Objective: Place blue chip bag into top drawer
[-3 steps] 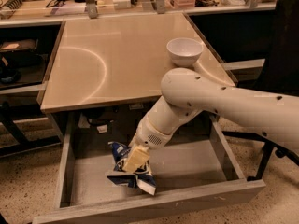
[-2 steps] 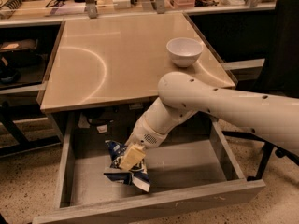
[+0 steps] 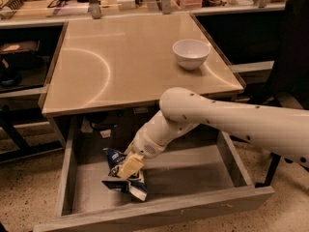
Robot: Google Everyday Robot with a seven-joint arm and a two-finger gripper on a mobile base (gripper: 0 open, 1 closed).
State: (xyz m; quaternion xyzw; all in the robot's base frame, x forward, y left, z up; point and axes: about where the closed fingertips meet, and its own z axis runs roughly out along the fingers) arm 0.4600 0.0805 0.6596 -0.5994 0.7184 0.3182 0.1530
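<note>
The top drawer [image 3: 159, 211] is pulled fully open below the beige tabletop. The blue chip bag [image 3: 121, 177], dark navy with white edges, lies crumpled on the drawer's pale grey bottom at the left. My gripper [image 3: 129, 166] reaches down into the drawer from the right, and its cream-coloured fingers are closed on the upper middle of the bag. The white arm [image 3: 227, 120] crosses over the drawer's right half and hides part of its back.
A white bowl [image 3: 191, 53] stands on the beige tabletop [image 3: 120, 62] at the back right. Cluttered shelves run along the back. A dark chair [image 3: 289, 52] stands at the right, and dark shelving with objects is at the left.
My gripper and the bag have moved left and slightly down inside the drawer; the bag now rests on the drawer bottom.
</note>
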